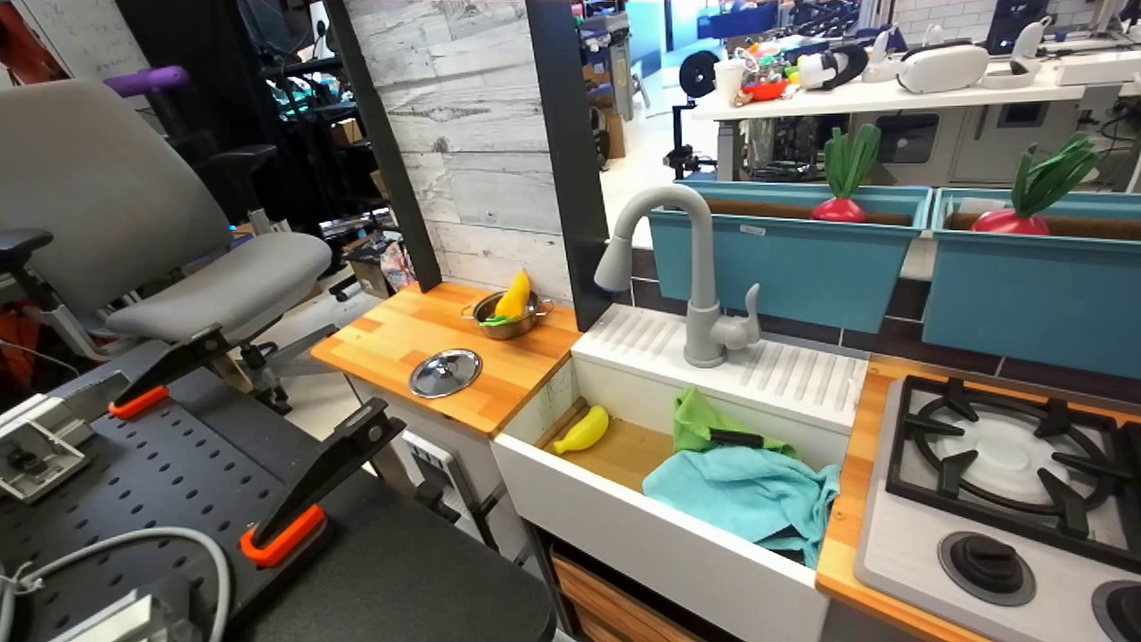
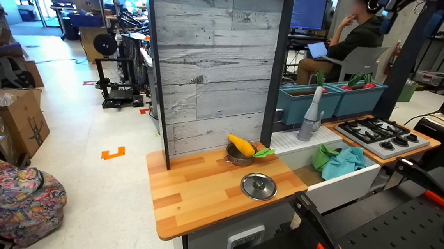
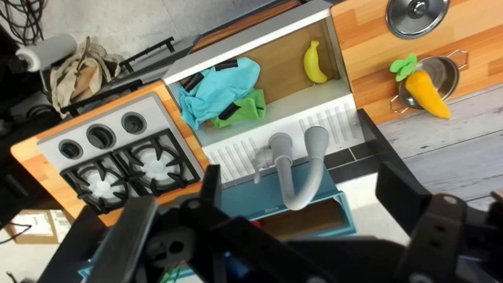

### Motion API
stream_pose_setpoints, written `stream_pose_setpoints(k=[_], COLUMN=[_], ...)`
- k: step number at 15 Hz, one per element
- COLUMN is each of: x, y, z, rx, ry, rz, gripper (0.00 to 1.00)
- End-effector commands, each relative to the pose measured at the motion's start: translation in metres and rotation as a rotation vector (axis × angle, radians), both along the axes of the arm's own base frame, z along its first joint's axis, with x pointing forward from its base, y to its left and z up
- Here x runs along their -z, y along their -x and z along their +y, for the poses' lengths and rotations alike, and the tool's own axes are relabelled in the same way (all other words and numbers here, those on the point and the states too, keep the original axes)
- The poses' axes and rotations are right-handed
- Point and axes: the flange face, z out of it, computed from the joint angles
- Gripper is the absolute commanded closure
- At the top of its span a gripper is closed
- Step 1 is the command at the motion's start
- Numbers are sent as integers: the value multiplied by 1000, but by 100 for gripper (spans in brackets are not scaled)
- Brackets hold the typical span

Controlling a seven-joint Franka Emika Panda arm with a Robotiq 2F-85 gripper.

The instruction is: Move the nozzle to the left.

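The nozzle [image 1: 703,267], untouched, is turned toward the pot [image 3: 438,70].
In an exterior view it is shown in profile, mounted on the ledge [image 1: 642,334] behind the sink [image 1: 660,544]; in the wrist view it is seen from above. A banana [image 3: 312,65] is shown in the sink in the wrist view; a seated person [image 2: 358,42] is caught only in an exterior view. The gripper [image 3: 300,175] is spread wide, with nothing gripped; in the wrist view the nozzle is framed between its fingers [image 3: 401,192], touched by neither.
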Motion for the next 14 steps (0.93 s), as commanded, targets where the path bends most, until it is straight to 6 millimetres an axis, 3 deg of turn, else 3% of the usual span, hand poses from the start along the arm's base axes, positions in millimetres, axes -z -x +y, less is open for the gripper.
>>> stream_pose_setpoints(k=[1,10,14], x=[8,4,35], y=[-1,-3,-20], z=[-7,-2,-2], rx=[8,-3,17], ry=[-3,-1,-38], rz=[16,10,19], gripper=[0,0,0])
